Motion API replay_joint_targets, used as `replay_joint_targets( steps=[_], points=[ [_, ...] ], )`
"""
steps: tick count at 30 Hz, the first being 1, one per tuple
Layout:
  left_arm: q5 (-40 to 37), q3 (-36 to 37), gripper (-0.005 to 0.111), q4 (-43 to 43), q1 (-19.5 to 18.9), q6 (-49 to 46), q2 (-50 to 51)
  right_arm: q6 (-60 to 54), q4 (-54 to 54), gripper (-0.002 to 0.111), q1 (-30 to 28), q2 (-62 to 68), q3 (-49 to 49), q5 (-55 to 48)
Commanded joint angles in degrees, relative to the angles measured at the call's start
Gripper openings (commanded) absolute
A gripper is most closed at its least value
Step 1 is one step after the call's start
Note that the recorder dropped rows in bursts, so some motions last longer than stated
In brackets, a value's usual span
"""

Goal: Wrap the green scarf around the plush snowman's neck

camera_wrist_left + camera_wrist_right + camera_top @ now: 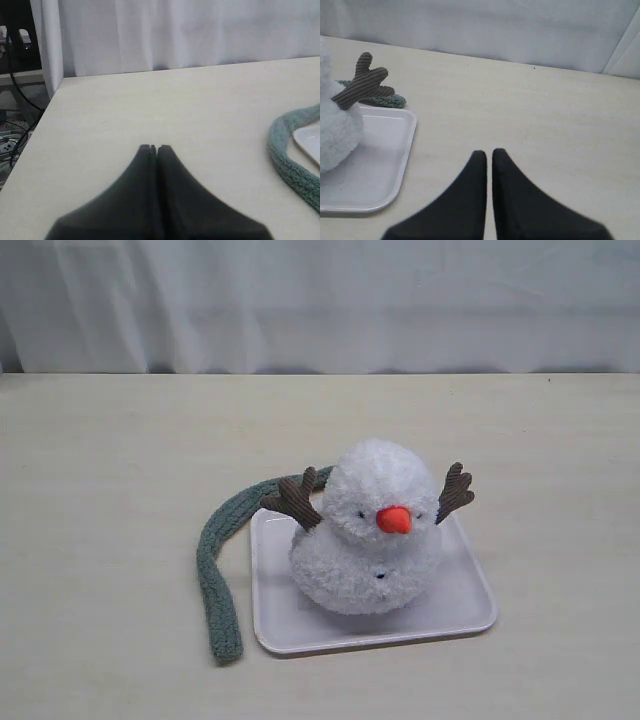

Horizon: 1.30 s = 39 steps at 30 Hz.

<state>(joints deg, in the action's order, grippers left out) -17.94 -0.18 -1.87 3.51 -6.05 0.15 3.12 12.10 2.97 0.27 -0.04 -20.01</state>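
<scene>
scarf (215, 570): lay on table (100, 470), curving from behind snowman (370, 550) along left edge of tray (470, 605); neck (338, 533) bare, likely staged for wrapping | left gripper (153, 148): closed, empty, clear of scarf | right gripper (489, 154): closed, empty, beside tray

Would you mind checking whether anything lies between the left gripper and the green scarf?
Nothing visible does: only bare table separates the shut left gripper from the green scarf, which curves beside the tray.

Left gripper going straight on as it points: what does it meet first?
Likely only bare table; the green scarf lies to one side of the left gripper, off its line. Depth is unclear.
</scene>
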Motion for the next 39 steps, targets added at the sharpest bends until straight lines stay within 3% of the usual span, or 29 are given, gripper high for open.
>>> replay_joint_targets(
  steps=[1,9,12,15,17,25,27,32,36,39],
  points=[
    [0.55,0.18,0.0,0.02,0.41,-0.09,-0.15,0.27,0.39,0.004,-0.29,-0.27,0.04,0.25],
    [0.55,0.18,0.0,0.02,0.41,-0.09,-0.15,0.14,0.8,0.004,-0.29,-0.27,0.04,24.04],
    [0.55,0.18,0.0,0.02,0.41,-0.09,-0.15,0.13,0.8,0.004,-0.29,-0.27,0.04,27.87],
    [0.55,0.18,0.0,0.02,0.41,-0.09,-0.15,0.13,-2.5,0.004,-0.29,-0.27,0.04,31.97],
    [0.55,0.18,0.0,0.02,0.41,-0.09,-0.15,0.63,-8.0,0.004,-0.29,-0.27,0.04,40.85],
    [0.55,0.18,0.0,0.02,0.41,-0.09,-0.15,12.86,-11.52,0.004,-0.29,-0.27,0.04,56.41],
    [0.55,0.18,0.0,0.02,0.41,-0.09,-0.15,14.11,-11.52,0.004,-0.29,-0.27,-0.65,54.28],
    [0.55,0.18,0.0,0.02,0.41,-0.09,-0.15,14.11,-11.2,0.006,-0.29,-0.27,-10.24,36.1],
    [0.55,0.18,0.0,0.02,0.41,-0.09,-0.15,14.11,-7.69,0.024,-0.29,1.84,-17.95,26.31],
    [0.55,0.18,0.0,0.02,0.41,-0.09,-0.15,14.11,-5.36,0.045,-0.29,5.64,-24.84,16.32]
  ],
)
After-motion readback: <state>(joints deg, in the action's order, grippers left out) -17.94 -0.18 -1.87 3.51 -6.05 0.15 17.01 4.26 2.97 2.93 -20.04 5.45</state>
